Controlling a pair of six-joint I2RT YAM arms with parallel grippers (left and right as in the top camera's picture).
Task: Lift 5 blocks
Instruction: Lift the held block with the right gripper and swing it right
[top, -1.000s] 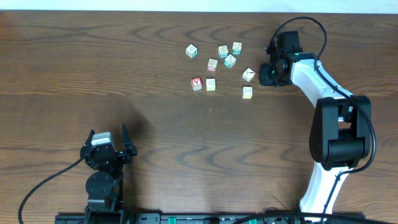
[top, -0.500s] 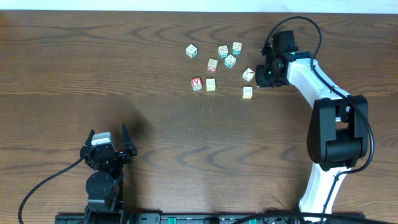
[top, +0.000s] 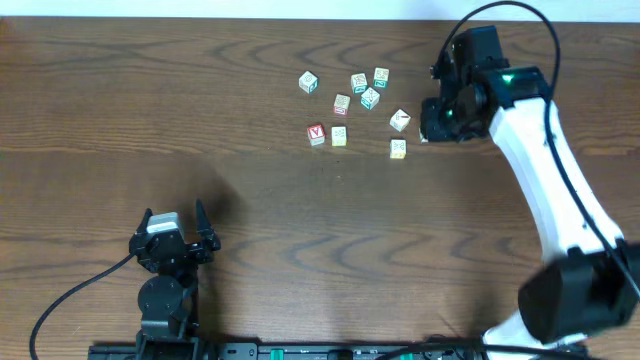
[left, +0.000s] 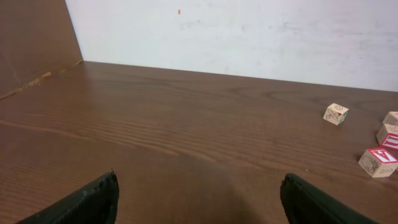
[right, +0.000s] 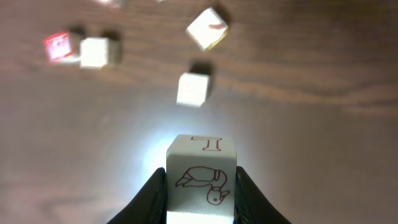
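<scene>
right claw (right: 200, 196) clamped on pale wooden cube with red print (right: 201, 160) | lift best done straight up, grip not eased | left claw (left: 199, 202) spread wide

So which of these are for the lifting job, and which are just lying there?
For the job: right gripper, held block, red V block, two yellow-print blocks.
Just lying about: teal-print blocks, pinkish block.
</scene>
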